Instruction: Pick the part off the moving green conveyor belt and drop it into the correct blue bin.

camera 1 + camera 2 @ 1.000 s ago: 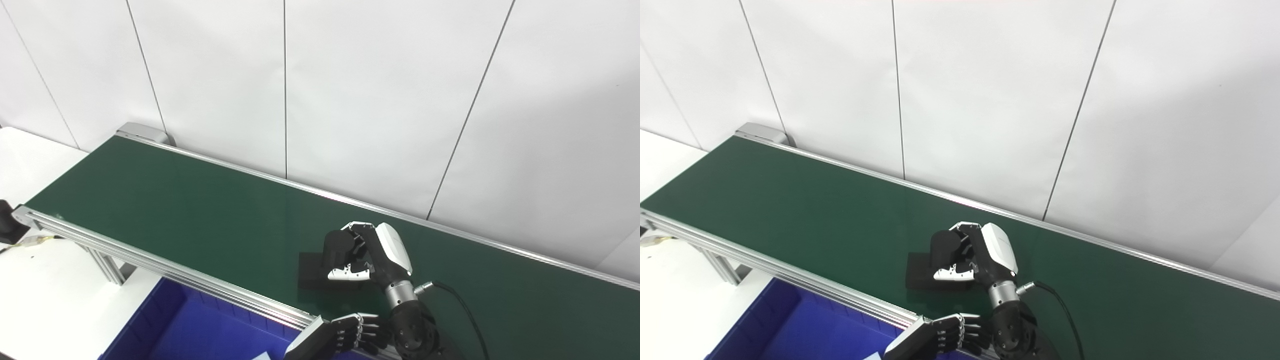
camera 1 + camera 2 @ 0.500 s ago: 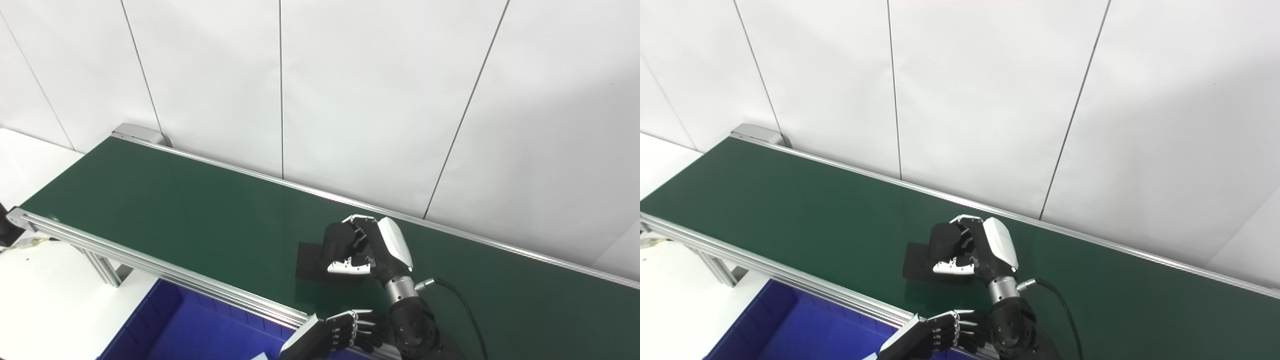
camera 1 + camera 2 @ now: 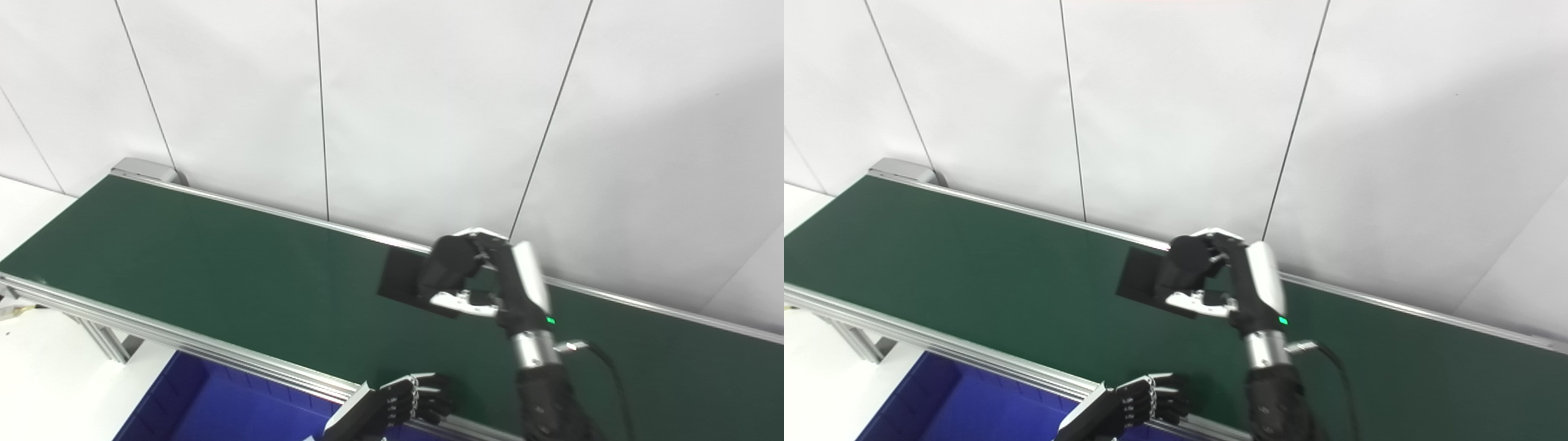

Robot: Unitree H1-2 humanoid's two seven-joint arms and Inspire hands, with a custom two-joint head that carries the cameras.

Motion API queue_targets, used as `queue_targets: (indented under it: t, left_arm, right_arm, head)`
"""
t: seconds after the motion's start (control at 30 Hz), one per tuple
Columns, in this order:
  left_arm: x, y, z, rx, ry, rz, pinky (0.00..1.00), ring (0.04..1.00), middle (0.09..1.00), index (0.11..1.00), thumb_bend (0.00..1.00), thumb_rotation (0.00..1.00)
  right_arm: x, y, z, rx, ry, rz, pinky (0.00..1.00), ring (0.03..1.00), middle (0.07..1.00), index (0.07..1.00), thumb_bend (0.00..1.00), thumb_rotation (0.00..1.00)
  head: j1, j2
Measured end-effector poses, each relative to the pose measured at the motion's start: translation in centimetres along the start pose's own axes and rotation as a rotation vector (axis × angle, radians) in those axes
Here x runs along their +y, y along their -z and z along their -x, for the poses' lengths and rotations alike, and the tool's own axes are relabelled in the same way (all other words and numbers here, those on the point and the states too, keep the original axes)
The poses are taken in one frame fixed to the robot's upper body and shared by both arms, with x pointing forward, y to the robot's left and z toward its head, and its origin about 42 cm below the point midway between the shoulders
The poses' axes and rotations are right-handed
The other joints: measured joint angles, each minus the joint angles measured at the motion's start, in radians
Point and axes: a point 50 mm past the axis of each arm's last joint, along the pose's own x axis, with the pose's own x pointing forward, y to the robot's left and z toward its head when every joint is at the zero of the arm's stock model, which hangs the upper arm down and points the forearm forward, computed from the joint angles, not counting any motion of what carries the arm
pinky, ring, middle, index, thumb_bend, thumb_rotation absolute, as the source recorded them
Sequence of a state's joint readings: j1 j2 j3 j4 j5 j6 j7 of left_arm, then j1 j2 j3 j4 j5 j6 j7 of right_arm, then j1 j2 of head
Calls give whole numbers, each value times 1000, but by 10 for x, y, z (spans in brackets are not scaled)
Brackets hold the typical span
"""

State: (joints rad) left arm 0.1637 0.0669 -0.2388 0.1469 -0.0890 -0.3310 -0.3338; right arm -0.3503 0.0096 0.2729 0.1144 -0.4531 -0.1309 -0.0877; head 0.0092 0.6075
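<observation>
- Lifted since a second ago, the part point(image 3: 401, 279) now hangs clear above the conveyor belt point(image 3: 202, 269), where before it lay flat on the green surface under the same grip; the view has also shifted a little.
- It is a matte black square plate with crisp corners and a thick, rounded block standing up from it. It holds its plane while gripped by the raised block only, so I judge it stiff and light.
- Held by its raised block, it could pivot or slip.
- Right hand point(image 3: 471, 282) grips the part's raised block, dark fingers curled over the top and the pale thumb beneath, with most of the square sticking out to the hand's left.
- Left hand point(image 3: 407, 399) waits below the right one at the belt's near aluminium rail, fingers curled loosely, holding nothing.
- Blue bin point(image 3: 202, 407), smooth plastic, sits below and left of both hands.
</observation>
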Motion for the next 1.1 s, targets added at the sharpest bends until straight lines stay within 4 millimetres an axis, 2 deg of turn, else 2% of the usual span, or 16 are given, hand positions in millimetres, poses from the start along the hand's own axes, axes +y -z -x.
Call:
queue_targets:
  t: [0.3, 0.33, 0.4, 0.43, 0.63, 0.67, 0.73, 0.87, 0.9, 1.0, 1.1]
  left_arm:
    - [11, -1, 5, 2, -7, -5, 702, 728, 752, 823, 840, 493]
    - [13, -1, 6, 2, -5, -8, 698, 726, 752, 824, 840, 500]
    - [16, -2, 6, -3, -8, -4, 697, 726, 753, 825, 833, 501]
    - [18, -3, 7, -5, -10, -9, 697, 726, 753, 825, 828, 500]
    - [30, -9, 11, -20, -11, -15, 703, 732, 753, 822, 828, 507]
    - [31, -9, 12, -20, -12, -14, 709, 736, 753, 825, 836, 510]
    - [35, -10, 14, -23, -11, -8, 712, 738, 754, 824, 843, 512]
    - [40, -11, 17, -29, -12, 6, 717, 740, 754, 822, 855, 513]
    - [41, -11, 17, -34, -11, 14, 717, 740, 753, 819, 862, 512]
    - [47, -13, 18, -45, -19, 26, 717, 740, 754, 817, 863, 513]
    - [55, -15, 22, -44, -15, 20, 717, 739, 753, 815, 863, 517]
  right_arm:
    - [-45, -30, 19, -14, 87, 14, 332, 470, 542, 492, 495, 0]
    - [-48, -32, 19, -15, 95, 11, 331, 471, 546, 490, 495, 0]
    - [-53, -36, 23, -12, 111, 0, 325, 467, 542, 494, 495, 0]
    - [-56, -39, 27, -15, 120, -1, 322, 464, 539, 497, 495, 0]
    - [-69, -54, 47, -22, 142, 32, 328, 469, 537, 493, 496, 0]
    - [-71, -55, 49, -21, 149, 37, 325, 463, 536, 493, 497, 0]
    - [-75, -57, 56, -19, 166, 44, 328, 465, 535, 492, 497, 0]
    - [-79, -62, 75, -12, 195, 44, 327, 465, 541, 493, 496, 0]
    - [-81, -62, 80, 1, 205, 46, 322, 465, 547, 496, 494, 0]
    - [-88, -63, 108, 46, 257, 47, 329, 471, 541, 500, 495, 0]
    - [-87, -54, 133, 127, 285, 47, 337, 477, 533, 494, 496, 0]
  head:
    - [-69, 31]
    - [-115, 53]
    - [-115, 54]
    - [-147, 69]
    - [-218, 103]
    - [-250, 119]
    - [-270, 135]
    - [-270, 135]
    - [-302, 156]
    - [-325, 172]
    - [-347, 179]
